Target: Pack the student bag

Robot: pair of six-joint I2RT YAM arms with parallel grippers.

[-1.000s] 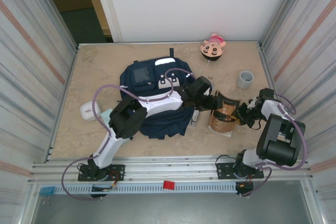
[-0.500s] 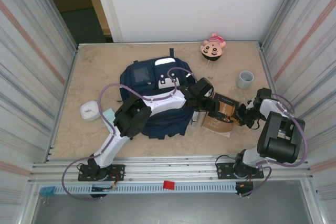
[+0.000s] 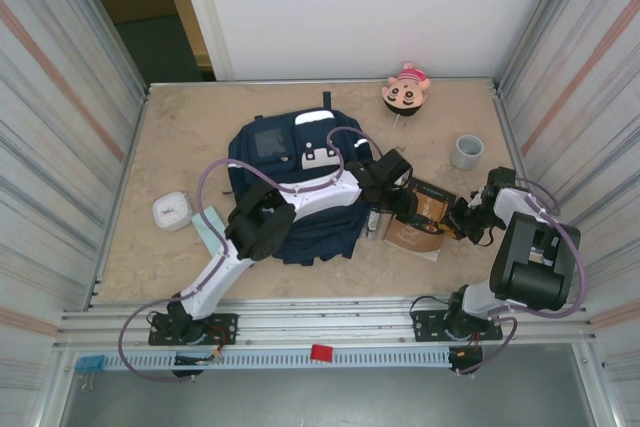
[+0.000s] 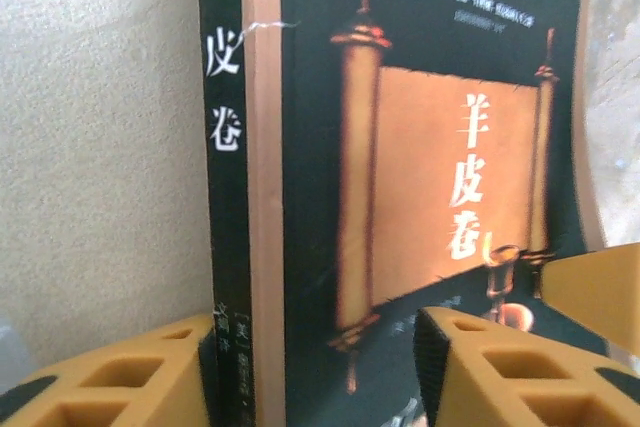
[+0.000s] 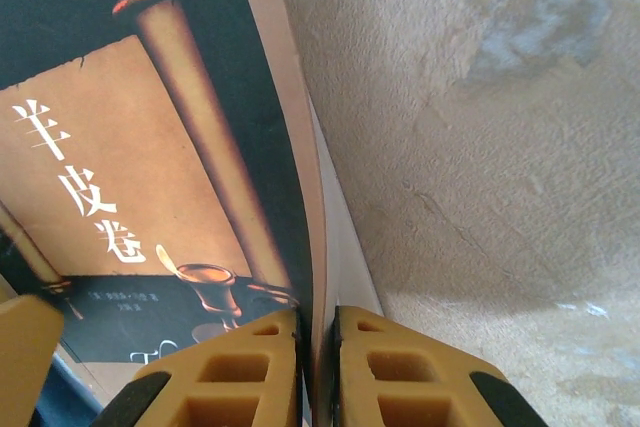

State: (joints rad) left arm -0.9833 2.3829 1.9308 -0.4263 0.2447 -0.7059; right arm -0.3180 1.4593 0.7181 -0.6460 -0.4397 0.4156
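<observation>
The student bag, navy with white patches, lies flat in the middle of the table. Right of it lies a black book with a gold scroll on its cover. My left arm reaches over the bag. The left gripper stands open astride the book's spine, one finger left of the spine and the other over the cover. My right gripper is shut on the book's right edge.
A plush doll head lies at the back edge and a grey cup stands at the right. A small white box and a pale teal item sit left of the bag. Corrugated walls close in both sides.
The book, bent upward a second ago, has dropped lower and flatter on the table. My left gripper has shifted along its spine side and its jaws have narrowed. The right gripper kept its hold.
</observation>
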